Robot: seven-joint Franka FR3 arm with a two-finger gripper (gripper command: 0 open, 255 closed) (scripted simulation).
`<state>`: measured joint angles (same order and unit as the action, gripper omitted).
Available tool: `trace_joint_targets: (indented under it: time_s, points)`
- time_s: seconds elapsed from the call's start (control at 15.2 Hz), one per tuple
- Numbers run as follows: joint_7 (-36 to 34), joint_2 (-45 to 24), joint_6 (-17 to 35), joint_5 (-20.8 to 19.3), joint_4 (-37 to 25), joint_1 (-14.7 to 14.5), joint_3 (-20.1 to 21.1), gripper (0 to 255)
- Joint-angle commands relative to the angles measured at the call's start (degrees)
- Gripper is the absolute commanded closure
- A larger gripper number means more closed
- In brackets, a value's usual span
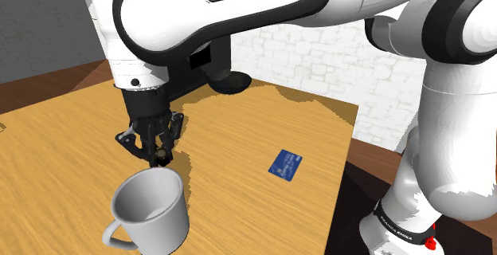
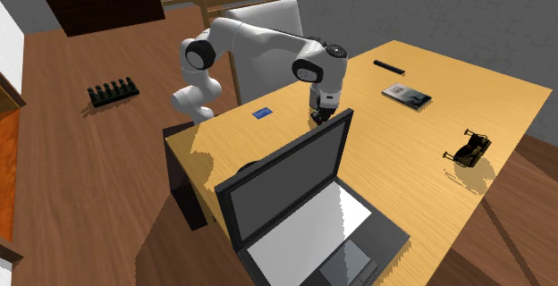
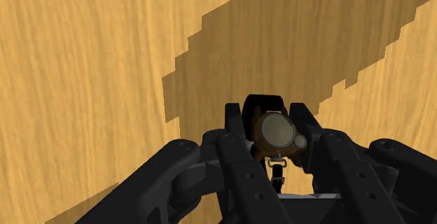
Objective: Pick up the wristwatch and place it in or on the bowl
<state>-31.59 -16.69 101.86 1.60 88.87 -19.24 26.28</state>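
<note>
While black two-finger gripper [image 1: 157, 154] clasps round brown wristwatch [image 3: 276, 131] | step: carrying | next: centre over white handled mug [image 1: 159, 217], release

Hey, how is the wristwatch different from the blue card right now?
The wristwatch is brown with a round face; the blue card is a flat rectangle. The wristwatch is clasped in the end effector beside the white mug; the blue card lies flat on the wooden table with nothing touching it. Both are small next to the mug.
</note>
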Motion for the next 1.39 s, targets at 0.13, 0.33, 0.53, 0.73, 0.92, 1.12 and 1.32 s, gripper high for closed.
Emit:
trace_joint_targets:
  time_s: [0.13,0.33,0.53,0.73,0.92,1.12,1.32]
  points:
    - [0.0,-0.01,0.0,0.0,0.0,0.0,0.0,255]
    - [-0.23,0.05,-2.27,0.0,-2.24,-0.1,0.06,255]
    - [-0.5,-0.04,-4.59,-0.06,-4.66,-0.25,0.12,255]
    - [-0.8,-0.27,-6.98,-0.17,-7.29,-0.44,0.18,255]
    - [-1.15,-0.67,-9.44,-0.35,-10.14,-0.71,0.25,255]
    - [-1.54,-1.25,-11.99,-0.61,-13.26,-1.05,0.31,255]
    - [-1.97,-2.03,-14.65,-0.95,-16.7,-1.48,0.37,255]
